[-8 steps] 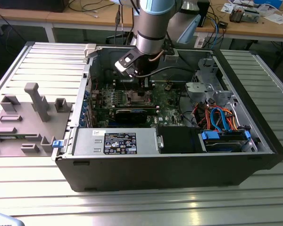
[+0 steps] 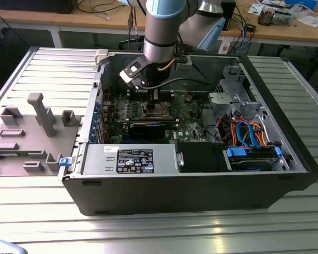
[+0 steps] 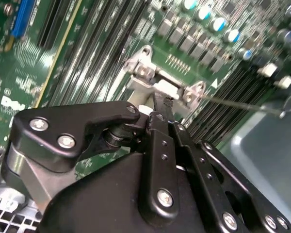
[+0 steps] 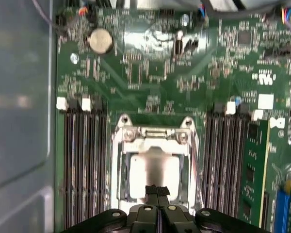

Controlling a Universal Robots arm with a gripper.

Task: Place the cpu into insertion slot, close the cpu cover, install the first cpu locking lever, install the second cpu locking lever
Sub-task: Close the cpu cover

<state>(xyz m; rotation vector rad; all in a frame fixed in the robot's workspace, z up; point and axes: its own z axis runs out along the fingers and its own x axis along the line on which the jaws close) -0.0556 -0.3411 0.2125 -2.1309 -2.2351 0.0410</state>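
Observation:
In the first wrist view the cpu [image 4: 155, 167] shows its silver top through the square window of the cpu cover [image 4: 122, 167], which lies flat over the insertion slot [image 4: 153, 133] on the green motherboard [image 4: 150, 82]. My gripper [image 4: 156, 190] is shut with its black fingertips pressed together, just over the near edge of the cover and holding nothing. A thin locking lever [image 4: 194, 160] runs along one side of the socket. In the second wrist view the gripper [image 3: 166, 103] points at the socket's hinge end, and a lever rod [image 3: 242, 104] sticks out sideways. In the exterior view the gripper [image 2: 151, 103] hangs inside the open computer case.
Dark memory slots [image 4: 85, 160] flank the socket, one with a green module [image 4: 250, 165]. A round coin battery [image 4: 100, 40] sits further up the board. The case holds a power supply [image 2: 130, 159] and a cabled drive cage [image 2: 244, 132]. A grey fixture [image 2: 37, 116] stands at the exterior view's left.

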